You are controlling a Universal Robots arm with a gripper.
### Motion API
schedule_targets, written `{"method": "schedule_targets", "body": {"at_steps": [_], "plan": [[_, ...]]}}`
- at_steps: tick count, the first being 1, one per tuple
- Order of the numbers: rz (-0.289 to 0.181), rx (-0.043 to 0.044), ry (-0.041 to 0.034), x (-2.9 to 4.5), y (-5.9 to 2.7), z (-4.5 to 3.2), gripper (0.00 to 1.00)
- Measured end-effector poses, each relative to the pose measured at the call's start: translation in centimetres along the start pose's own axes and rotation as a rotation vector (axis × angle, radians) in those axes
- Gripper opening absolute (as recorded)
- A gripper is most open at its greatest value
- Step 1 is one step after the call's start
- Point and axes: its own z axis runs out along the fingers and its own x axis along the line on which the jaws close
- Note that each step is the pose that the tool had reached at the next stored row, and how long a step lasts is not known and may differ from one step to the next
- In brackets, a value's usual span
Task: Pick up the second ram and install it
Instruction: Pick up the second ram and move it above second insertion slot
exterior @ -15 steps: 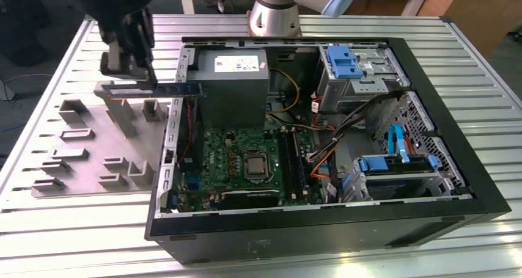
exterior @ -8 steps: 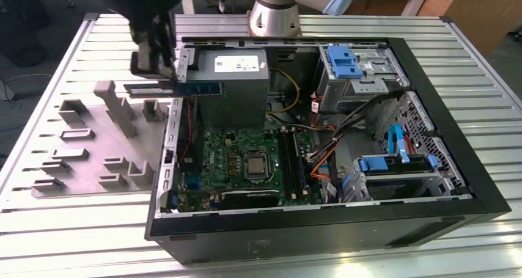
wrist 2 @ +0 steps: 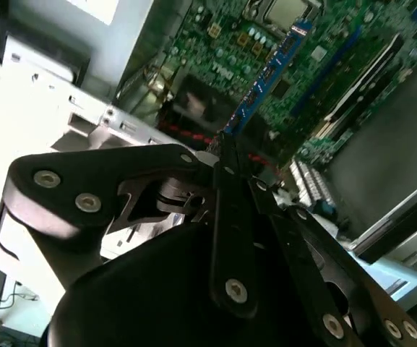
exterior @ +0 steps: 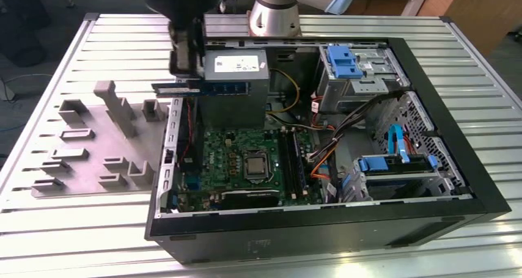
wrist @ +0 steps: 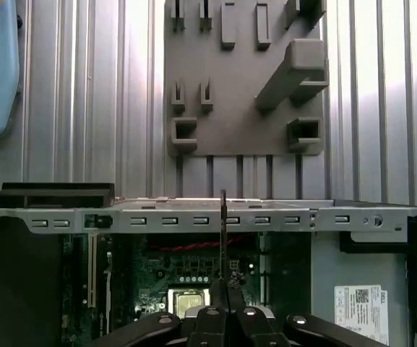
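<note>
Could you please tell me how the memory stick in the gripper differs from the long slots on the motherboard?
The memory stick is blue-green with dark chips; the slots are black. The stick hangs in the air, pinched near its middle by the gripper; the slots sit fixed on the motherboard. In the exterior view the stick lies across the picture, while the slots run up and down it. Both are long and narrow.

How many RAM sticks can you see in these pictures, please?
2. The second ram is held by the gripper near the power supply. An installed stick appears seated in a motherboard slot, toward the exterior view's right of the processor; others may be hidden.
</note>
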Motion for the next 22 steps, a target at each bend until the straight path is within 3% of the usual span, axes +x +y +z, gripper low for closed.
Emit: {"method": "schedule_targets", "body": {"at_steps": [15,22], "plan": [[0.000,0.0000,0.0000,-0.12,-6.77,-0.27,0.11],[0.000,0.0000,-0.0001,-0.08,-7.56,0.68,0.11]]}}
